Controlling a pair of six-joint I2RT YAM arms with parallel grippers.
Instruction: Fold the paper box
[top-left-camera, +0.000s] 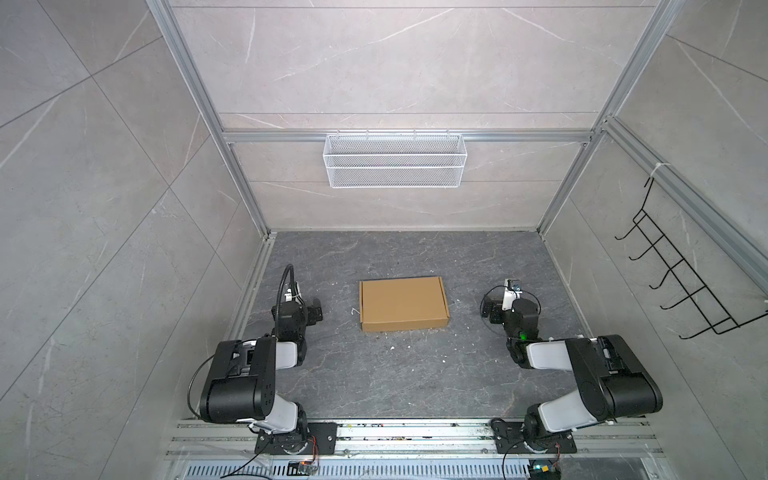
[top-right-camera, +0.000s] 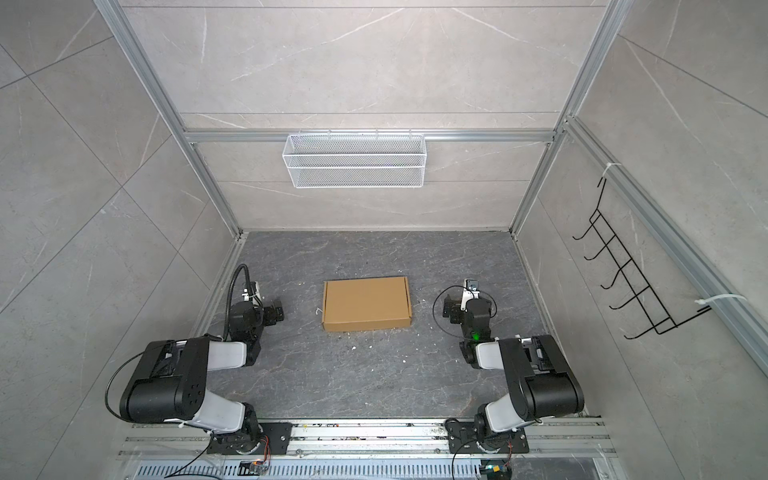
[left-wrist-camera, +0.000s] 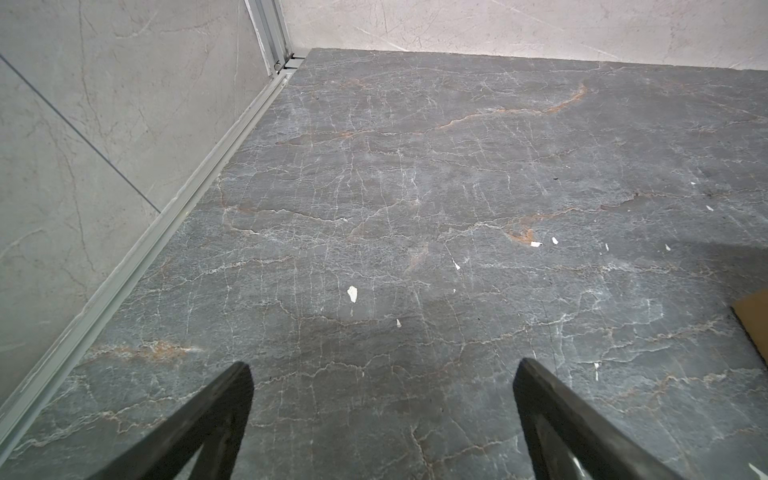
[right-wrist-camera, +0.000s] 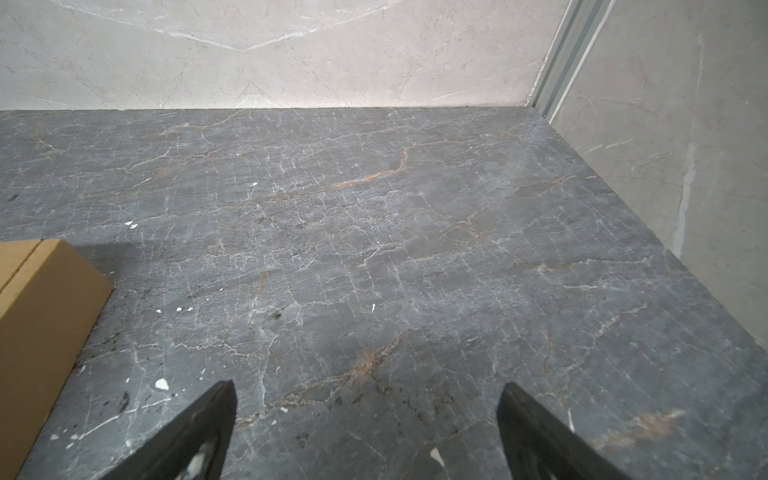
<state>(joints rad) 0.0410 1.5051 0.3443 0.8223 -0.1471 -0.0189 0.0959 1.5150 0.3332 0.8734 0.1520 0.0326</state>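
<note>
In the left wrist view the paper box (left-wrist-camera: 754, 320) is cut off by the frame's edge and only one corner shows. In the right wrist view only one end wall and a strip of its top show. The fingers (left-wrist-camera: 224, 415) of the left hand (left-wrist-camera: 382, 370) and of the right hand (right-wrist-camera: 368, 386) run out of frame. The white specks (left-wrist-camera: 352, 293) on the tabletop (top-left-camera: 374, 374) are too small to tell what they are. In both top views the hands are small and dark, and their fingers cannot be made out.
</note>
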